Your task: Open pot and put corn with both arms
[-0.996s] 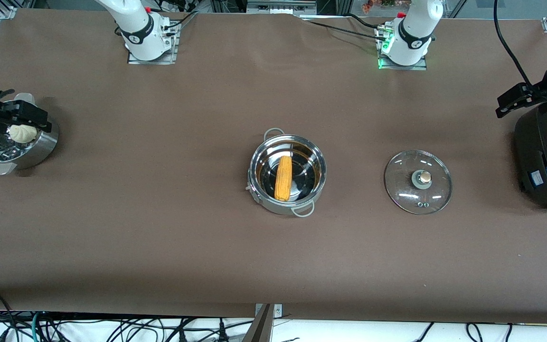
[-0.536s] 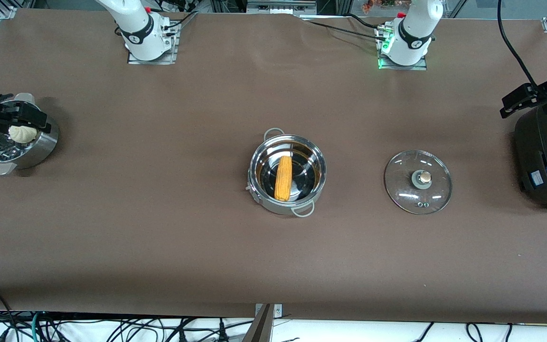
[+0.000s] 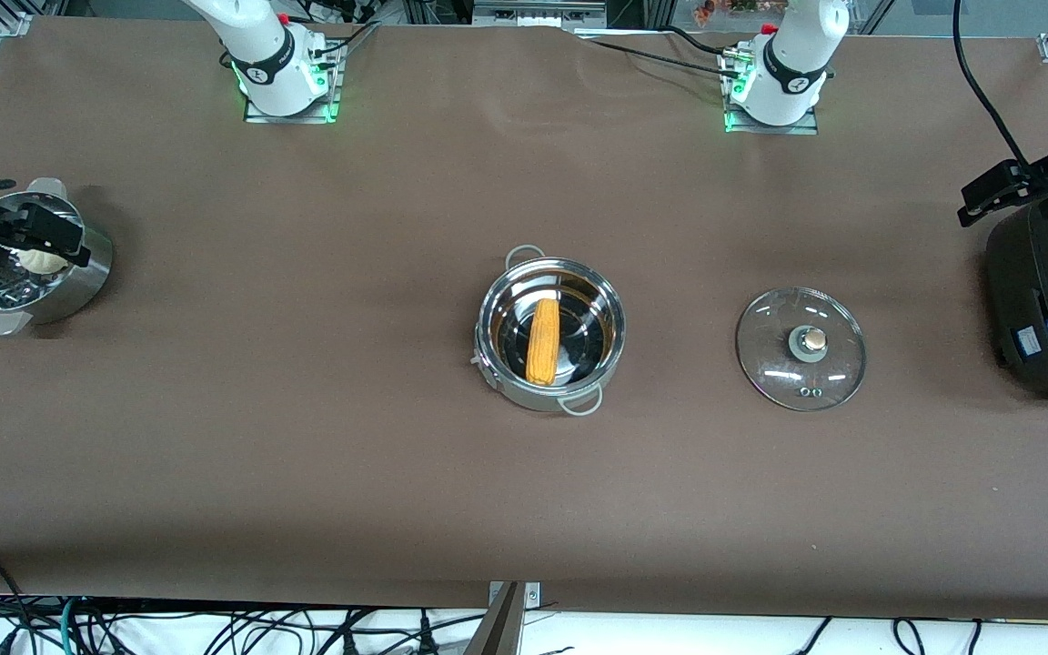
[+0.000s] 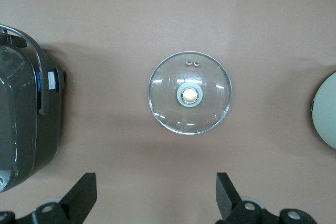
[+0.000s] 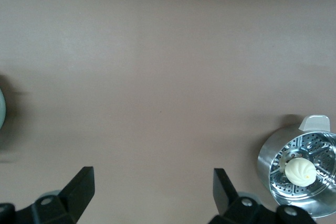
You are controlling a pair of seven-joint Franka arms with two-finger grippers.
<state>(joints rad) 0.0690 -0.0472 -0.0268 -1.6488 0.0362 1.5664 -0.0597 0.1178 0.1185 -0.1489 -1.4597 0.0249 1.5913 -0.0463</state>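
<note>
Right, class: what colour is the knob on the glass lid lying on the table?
The knob on the glass lid is pale gold, clearest in the left wrist view.

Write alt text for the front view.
A corn cob lies in an open steel pot mid-table, its glass lid set beside it. The right gripper hangs open over a steamer pot; the left gripper, open, over a black cooker.
</note>
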